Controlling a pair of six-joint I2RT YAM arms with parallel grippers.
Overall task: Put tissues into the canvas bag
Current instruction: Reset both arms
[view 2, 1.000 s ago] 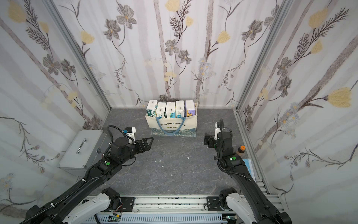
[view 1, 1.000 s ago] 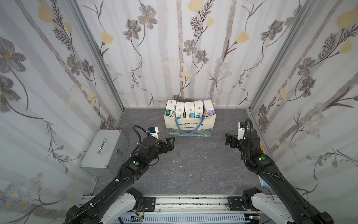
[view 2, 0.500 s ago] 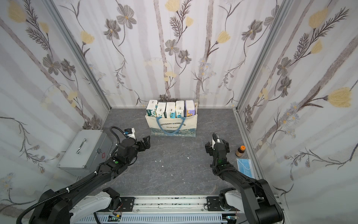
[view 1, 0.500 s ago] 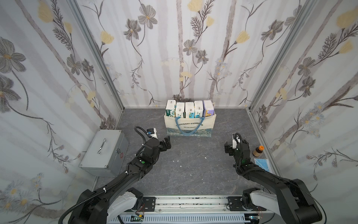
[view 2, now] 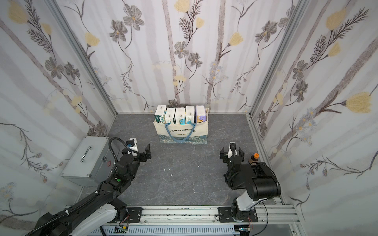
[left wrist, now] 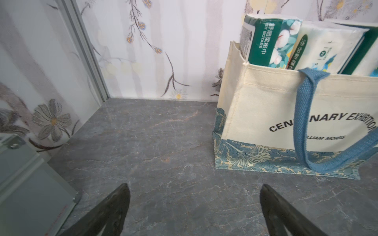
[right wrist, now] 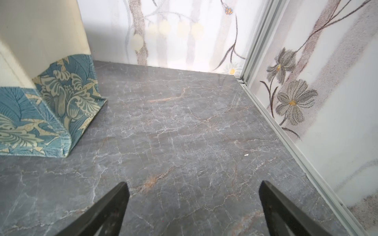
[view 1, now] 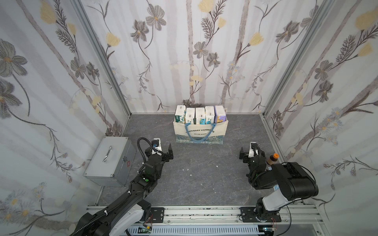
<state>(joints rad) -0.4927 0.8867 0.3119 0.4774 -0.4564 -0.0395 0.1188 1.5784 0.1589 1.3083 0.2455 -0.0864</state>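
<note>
The cream canvas bag (view 1: 200, 132) (view 2: 181, 132) stands upright near the back wall, its blue strap hanging down the front. Several tissues (view 1: 200, 115) (view 2: 180, 115) stand packed side by side in it, tops sticking out. In the left wrist view the bag (left wrist: 266, 106) is ahead to one side, with green and white tissues (left wrist: 266, 40) showing over its rim. My left gripper (view 1: 163, 152) (view 2: 141, 153) (left wrist: 194, 187) is open over bare floor, short of the bag's left corner. My right gripper (view 1: 251, 152) (view 2: 232, 153) (right wrist: 193, 183) is open and holds nothing, off the bag's (right wrist: 61, 92) right corner.
A silver metal case (view 1: 110, 159) (view 2: 88, 157) lies by the left wall beside my left arm. A small brown bottle with an orange cap (view 1: 273, 159) (view 2: 254, 158) stands by the right wall, close to my right wrist. White scraps (view 1: 190, 175) dot the grey floor.
The left arm has shifted a little to the left and the right one has come down, folding low on its base. Both grippers stayed open. The bag and tissues have not moved.
</note>
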